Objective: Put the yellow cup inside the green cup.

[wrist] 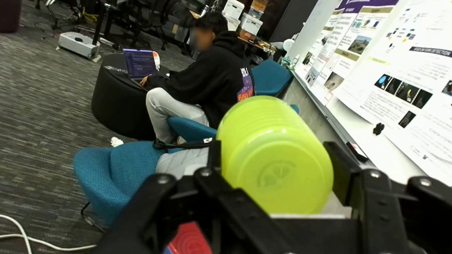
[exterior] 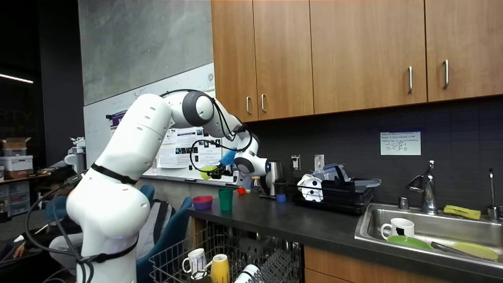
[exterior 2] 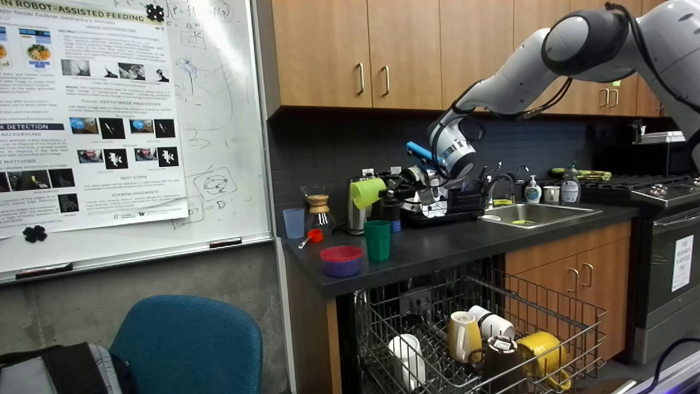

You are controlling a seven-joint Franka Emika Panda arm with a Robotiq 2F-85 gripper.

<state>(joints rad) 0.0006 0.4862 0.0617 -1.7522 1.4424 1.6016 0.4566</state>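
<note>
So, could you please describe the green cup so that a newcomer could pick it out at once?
Follow the dark countertop to its end near the whiteboard. There, beside a red bowl stacked on a purple bowl, stands the upright green cup. Taller than those bowls, it is deep green, unlike the yellow cup held in the air.

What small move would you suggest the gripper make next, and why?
I would probably shift the gripper sideways until the yellow cup is centred over the green cup, before turning or lowering it. The yellow cup is held tipped on its side, and in both exterior views it hangs higher than the upright green cup and off-centre from it.
</note>
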